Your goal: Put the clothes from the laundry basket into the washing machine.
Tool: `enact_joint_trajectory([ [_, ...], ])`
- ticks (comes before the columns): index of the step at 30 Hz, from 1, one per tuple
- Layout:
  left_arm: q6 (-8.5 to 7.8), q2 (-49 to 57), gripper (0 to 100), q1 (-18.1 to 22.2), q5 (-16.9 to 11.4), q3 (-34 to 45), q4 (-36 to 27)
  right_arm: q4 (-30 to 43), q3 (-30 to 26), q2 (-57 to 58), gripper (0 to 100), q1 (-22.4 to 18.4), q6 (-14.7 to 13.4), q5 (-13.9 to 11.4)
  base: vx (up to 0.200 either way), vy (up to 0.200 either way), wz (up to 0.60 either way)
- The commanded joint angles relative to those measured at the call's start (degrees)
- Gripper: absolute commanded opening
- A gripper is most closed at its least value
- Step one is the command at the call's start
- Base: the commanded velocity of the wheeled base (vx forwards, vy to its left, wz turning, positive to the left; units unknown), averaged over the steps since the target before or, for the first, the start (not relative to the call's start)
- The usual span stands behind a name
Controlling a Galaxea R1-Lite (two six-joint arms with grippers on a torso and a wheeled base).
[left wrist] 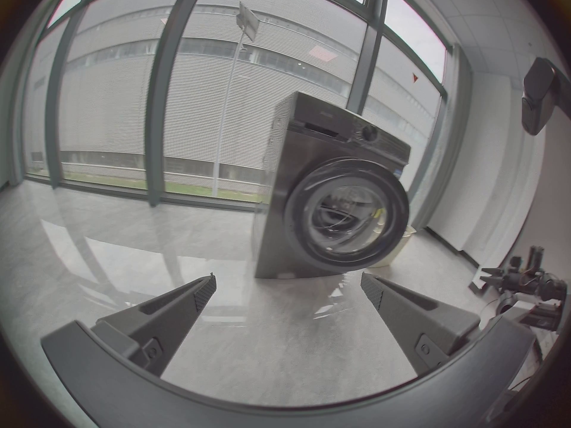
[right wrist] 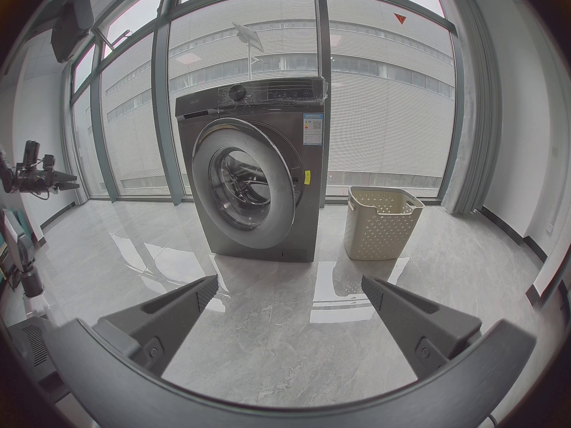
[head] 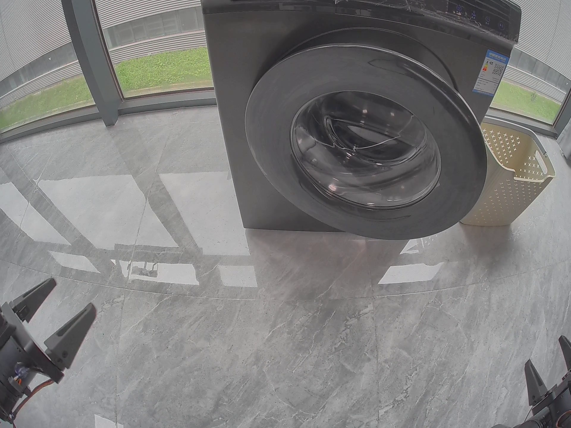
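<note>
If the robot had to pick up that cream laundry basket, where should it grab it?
On the laundry basket, probably the rim at the handle slot, from above, on the side away from the washing machine: it stands upright and open-topped, and that slot faces free floor.

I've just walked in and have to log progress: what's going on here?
Nothing is being handled yet. The washer stands on the floor with its door swung open, and the basket sits beside it, on the robot's right. Whether any clothes lie in the basket cannot be seen. The left claw and the right claw are both open and empty, high over the floor and well short of the washer.
</note>
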State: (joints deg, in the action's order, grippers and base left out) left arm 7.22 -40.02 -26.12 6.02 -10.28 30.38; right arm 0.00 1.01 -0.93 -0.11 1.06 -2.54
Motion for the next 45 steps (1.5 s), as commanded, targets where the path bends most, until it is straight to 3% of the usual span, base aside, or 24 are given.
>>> enact_joint_trajectory([
  [1,-2.21,14.88,100,10.57,-0.49,1.49,-8.49,0.00,-1.01,0.40,100,-0.07,0.08,-0.01,0.000,0.000,0.00],
  [6,-2.29,24.03,100,16.63,-0.92,2.72,-17.72,0.00,-1.01,0.40,100,-0.07,-0.01,-0.01,0.000,0.000,0.00],
  [9,-2.21,27.01,100,18.04,-2.68,3.68,-20.10,0.00,-1.01,0.40,100,-0.07,-0.01,-0.01,0.000,0.000,0.00],
  [10,-2.03,29.12,100,19.27,-4.44,4.65,-21.41,0.00,-1.01,0.40,100,-0.07,0.08,-0.01,0.000,0.000,0.00],
  [12,-2.03,30.35,100,20.32,-4.88,5.71,-22.03,0.00,-1.01,0.40,100,-0.07,-0.01,-0.01,0.000,0.000,0.00],
  [20,-3.09,34.75,100,21.99,-4.97,10.28,-22.73,0.00,-1.01,0.40,100,0.02,0.08,-0.01,0.000,0.000,0.00],
  [26,-2.47,34.92,100,22.08,-4.35,10.28,-26.95,0.00,-1.01,0.40,100,0.02,0.08,-0.01,0.000,0.000,0.00],
  [32,-3.88,35.01,100,22.17,-2.24,10.28,-28.62,0.00,-1.01,0.40,100,0.02,0.08,-0.01,0.000,0.000,0.00],
  [34,-4.14,36.42,100,24.72,-2.51,10.28,-28.88,0.00,-1.01,0.40,100,0.02,-0.01,-0.01,0.000,0.000,0.00],
  [35,-5.11,38.62,100,27.00,-2.77,10.28,-29.32,0.00,-1.01,0.40,100,0.02,-0.01,-0.01,0.000,0.000,0.00],
  [45,-6.16,39.93,100,26.12,-3.21,10.28,-30.12,0.00,-1.01,0.40,100,0.02,0.17,-0.01,0.000,0.000,0.00],
])
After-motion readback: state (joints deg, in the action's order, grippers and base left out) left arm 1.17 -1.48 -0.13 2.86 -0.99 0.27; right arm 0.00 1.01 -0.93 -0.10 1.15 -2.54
